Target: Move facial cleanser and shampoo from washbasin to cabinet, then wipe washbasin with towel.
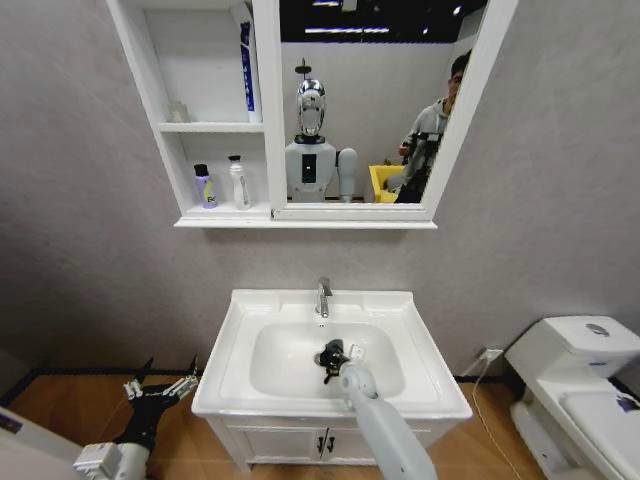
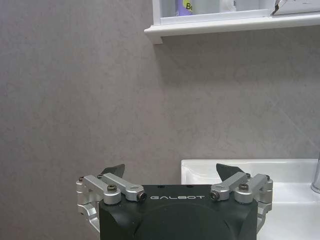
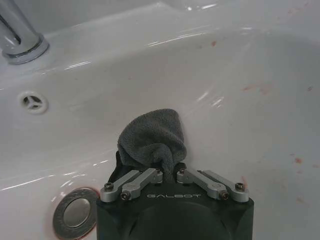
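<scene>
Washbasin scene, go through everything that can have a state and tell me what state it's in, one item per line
Towel: bunched, gripped by the right pincer, pressed on the bowl wall.
Right pincer: shut on the towel, down inside the washbasin.
Left pincer: open, empty, low beside the washbasin.
Tap: no water running.
Drain: plug seated, bowl not filled.
Cabinet: open-fronted, two bottles upright on its bottom shelf.

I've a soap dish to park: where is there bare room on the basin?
The white ceramic washbasin's flat rim either side of the chrome tap is bare. The bowl is crowded: the right hand presses the dark grey towel there.
</scene>
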Motion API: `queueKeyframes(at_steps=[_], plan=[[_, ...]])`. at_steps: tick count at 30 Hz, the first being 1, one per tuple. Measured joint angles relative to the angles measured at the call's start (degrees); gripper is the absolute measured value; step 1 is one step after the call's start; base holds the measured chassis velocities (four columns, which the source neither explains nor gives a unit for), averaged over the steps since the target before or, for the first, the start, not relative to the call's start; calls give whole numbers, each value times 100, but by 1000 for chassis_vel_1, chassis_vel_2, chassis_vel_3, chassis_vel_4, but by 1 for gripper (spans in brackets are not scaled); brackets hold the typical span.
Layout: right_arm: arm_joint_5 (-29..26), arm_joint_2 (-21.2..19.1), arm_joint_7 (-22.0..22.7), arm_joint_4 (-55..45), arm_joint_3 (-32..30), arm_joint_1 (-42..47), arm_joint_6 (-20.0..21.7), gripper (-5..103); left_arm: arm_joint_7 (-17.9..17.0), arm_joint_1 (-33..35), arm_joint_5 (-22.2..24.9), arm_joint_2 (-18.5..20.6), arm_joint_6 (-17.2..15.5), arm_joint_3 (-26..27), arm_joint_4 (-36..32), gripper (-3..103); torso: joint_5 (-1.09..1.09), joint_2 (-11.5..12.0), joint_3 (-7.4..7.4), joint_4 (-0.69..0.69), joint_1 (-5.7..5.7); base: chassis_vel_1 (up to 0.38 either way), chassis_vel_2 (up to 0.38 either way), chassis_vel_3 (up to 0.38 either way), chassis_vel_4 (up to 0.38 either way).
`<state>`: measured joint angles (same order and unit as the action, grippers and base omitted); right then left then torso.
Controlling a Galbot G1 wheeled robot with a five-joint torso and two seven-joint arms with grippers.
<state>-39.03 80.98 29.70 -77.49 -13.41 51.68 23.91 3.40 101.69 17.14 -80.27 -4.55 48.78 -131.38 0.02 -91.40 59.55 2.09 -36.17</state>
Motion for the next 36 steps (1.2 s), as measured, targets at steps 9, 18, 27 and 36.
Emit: queueKeyframes(at_steps=[9, 18, 27, 36], plan=[[635, -358, 234, -597, -180, 264, -94, 7, 0, 0, 0, 0, 0, 0, 0, 100, -2, 0, 0, -1, 0, 0, 0, 0, 0], [642, -265, 131, -426, -253, 507, -169, 7, 0, 0, 0, 0, 0, 0, 0, 100, -3, -1, -3, 3, 1, 0, 0, 0, 0], [-64, 46, -96, 322, -46, -37, -92, 7, 0, 0, 0, 0, 0, 0, 0, 100, -6, -4, -3, 0, 3, 0, 0, 0, 0], [-300, 742, -256, 1056, 477, -604, -33, 7, 1, -1, 0, 0, 1, 0, 0, 100, -2, 2, 1, -2, -1, 0, 0, 0, 0]])
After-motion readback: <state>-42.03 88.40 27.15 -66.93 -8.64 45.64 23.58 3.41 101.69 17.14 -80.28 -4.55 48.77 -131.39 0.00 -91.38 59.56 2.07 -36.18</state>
